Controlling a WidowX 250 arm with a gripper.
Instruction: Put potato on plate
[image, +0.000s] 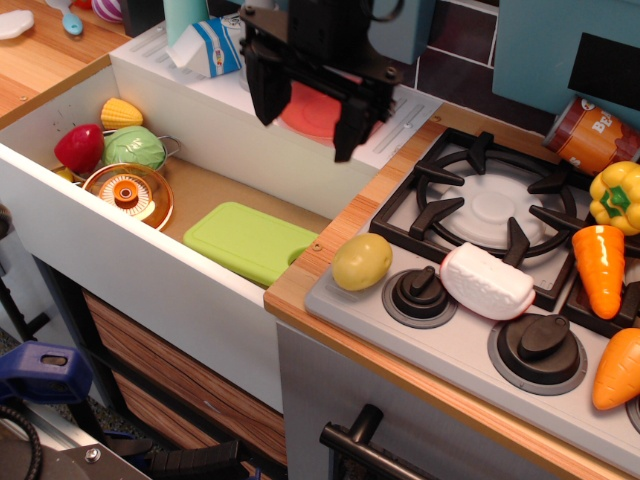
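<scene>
my gripper (305, 122) hangs over the back of the desk, jaws released and empty, in front of the plate (318, 113), which it mostly hides on the white ledge behind the sink. the potato (362, 262) sits at the front left corner of the stove panel, beside a knob (420, 292), well apart from my jaws. green cutting board (250, 241) lies in the sink by the desk's front edge.
</scene>
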